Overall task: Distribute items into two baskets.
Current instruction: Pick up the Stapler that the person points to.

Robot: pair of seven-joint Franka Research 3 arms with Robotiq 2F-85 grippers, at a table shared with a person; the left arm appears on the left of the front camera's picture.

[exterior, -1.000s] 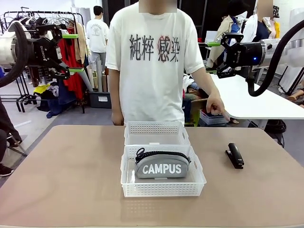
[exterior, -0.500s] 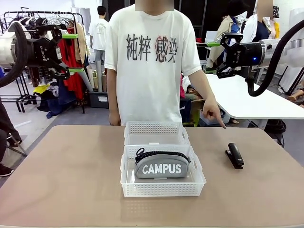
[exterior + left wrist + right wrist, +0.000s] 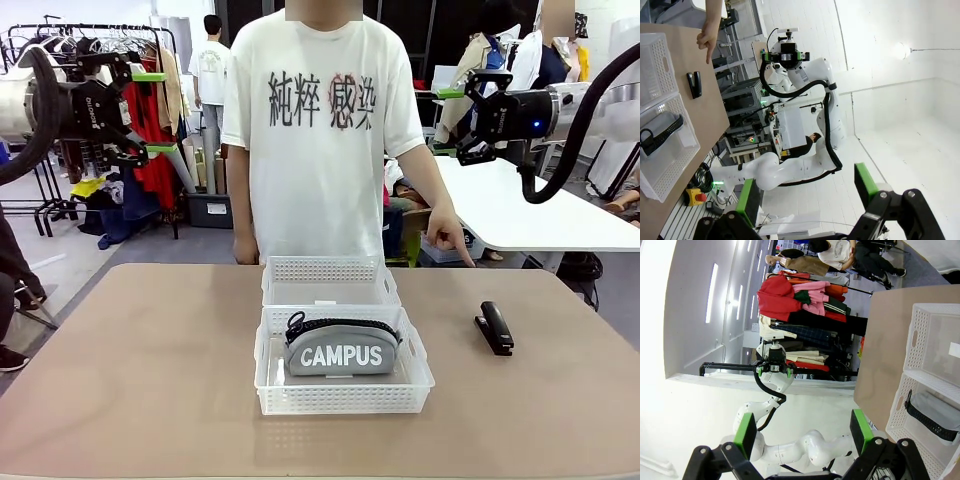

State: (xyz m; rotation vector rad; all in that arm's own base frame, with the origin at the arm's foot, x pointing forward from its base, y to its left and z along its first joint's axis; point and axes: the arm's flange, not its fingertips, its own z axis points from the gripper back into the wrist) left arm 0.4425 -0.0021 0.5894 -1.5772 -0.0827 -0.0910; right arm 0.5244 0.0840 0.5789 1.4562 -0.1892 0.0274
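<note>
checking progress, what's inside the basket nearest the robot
The grey CAMPUS pouch lies inside the near basket. The floor beneath the pouch is hidden.

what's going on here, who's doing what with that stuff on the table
Nothing is being held right now. The grey CAMPUS pouch lies in the near basket, the far basket behind it looks empty, and the black stapler lies on the table to the robot's right. The person's hand points down toward the stapler. The left gripper and right gripper both hang open, high above the table.
</note>
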